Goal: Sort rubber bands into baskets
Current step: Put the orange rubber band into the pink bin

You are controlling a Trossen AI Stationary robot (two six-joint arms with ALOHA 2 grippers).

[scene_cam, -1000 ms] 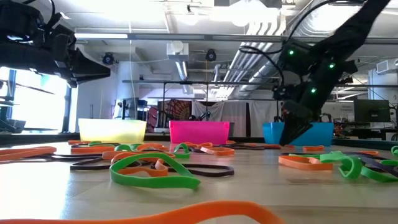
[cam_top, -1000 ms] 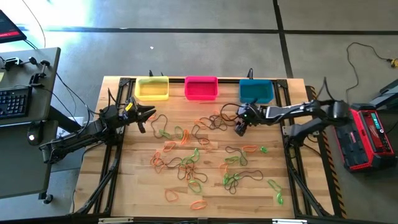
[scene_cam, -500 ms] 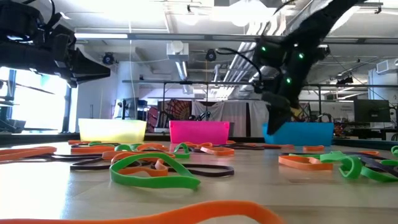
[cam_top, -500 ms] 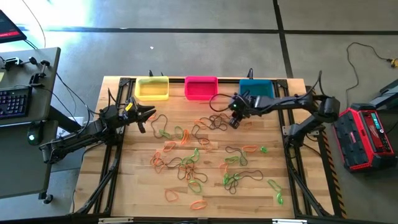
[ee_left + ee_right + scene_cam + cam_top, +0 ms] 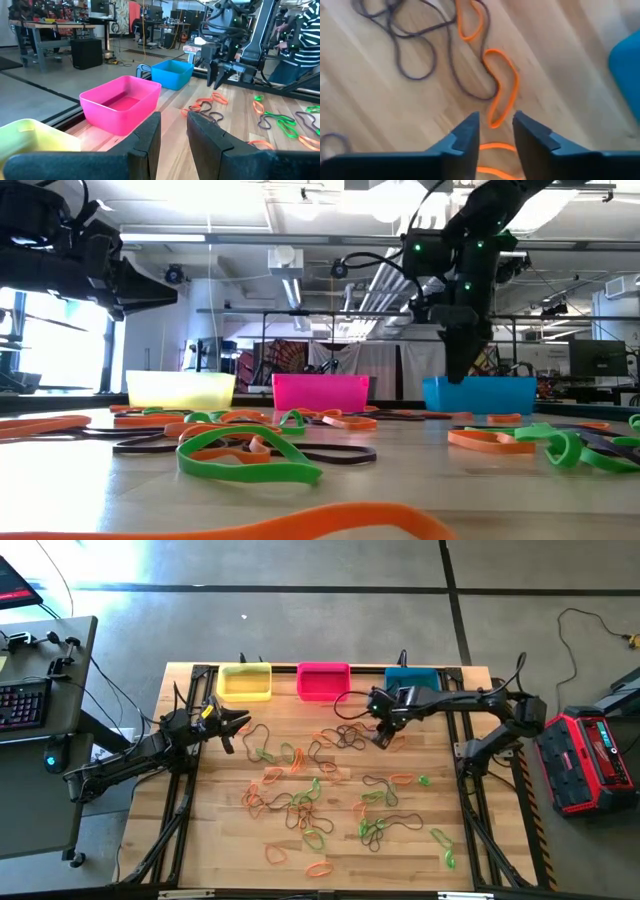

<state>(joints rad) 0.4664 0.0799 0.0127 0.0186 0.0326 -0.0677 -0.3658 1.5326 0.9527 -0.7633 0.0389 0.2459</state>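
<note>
R gripper [image 5: 494,131] above orange rubber bands [image 5: 501,89], nothing held.
Its fingers stood apart w/ a gap, an orange loop lying on the table [image 5: 430,870] just ahead of the tips; teal basket [image 5: 412,686] farther behind.

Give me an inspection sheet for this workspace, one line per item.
Surface: wooden table, slatted top.
Job's things: green, orange and dark rubber bands scattered over the table; yellow basket, pink basket and blue basket in a row at the far edge.
Clutter: nothing seen.
Grippers: left gripper waits near the yellow basket, jaws slightly apart, empty; right gripper hovers above an orange band, jaws apart, empty.
Cables: black leads along both arms; a cord on the floor.
Surroundings: keyboard desk, red case.
</note>
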